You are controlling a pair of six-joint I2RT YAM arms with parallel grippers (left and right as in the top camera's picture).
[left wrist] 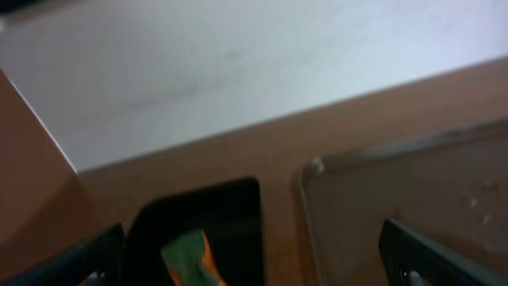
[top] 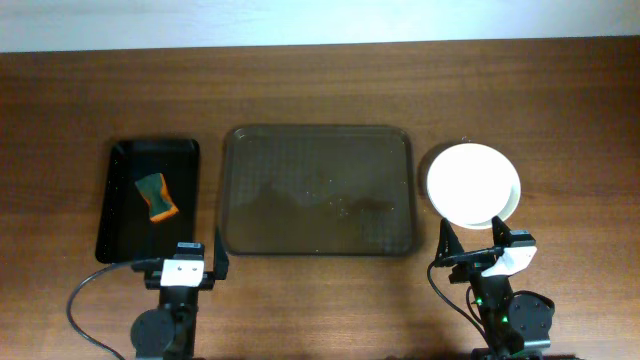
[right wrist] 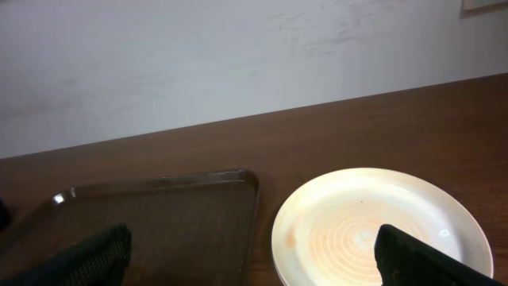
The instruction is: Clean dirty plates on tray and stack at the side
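1. The plates [top: 472, 184] sit stacked on the table at 3 o'clock from the tray [top: 300, 160], just beside its rim.
2. The tray is mid-table, and its floor looks wet in patches.
3. A black tray [top: 125, 235] sits at 9 o'clock of it, with a green-and-orange sponge [top: 157, 196] lying inside.
4. The left gripper [top: 185, 264] hangs near the 6 o'clock edge, jaws spread wide, holding nothing.
5. The right gripper [top: 472, 245] is at 6 o'clock of the plates, jaws also wide apart and gripping nothing.
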